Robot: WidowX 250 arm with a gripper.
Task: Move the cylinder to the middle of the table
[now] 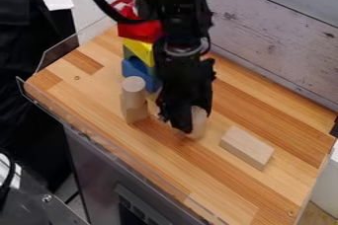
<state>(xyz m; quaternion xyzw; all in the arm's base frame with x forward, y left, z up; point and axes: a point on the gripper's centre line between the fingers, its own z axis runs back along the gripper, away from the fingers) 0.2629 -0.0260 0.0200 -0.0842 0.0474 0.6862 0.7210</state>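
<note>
"One pale cylinder (198,122), probably ours, is right by the gripper (185,118), near the middle of the table (158,145). Is it gripped?"

"Can't tell, nor how wide the gripper is set."

"How will it handle?"

"Like light, stiff wood, probably, and apt to roll. Pinch opposite sides, midway up."

"Anything around?"

"A round-topped piece (133,85) to one side, a rectangular block (247,147) to the other."

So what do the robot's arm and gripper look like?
The robot arm is black and chunky, with a grey ring around its lower part. A black cable curves out beside it. The gripper is black too, with bumpy edges.
</note>
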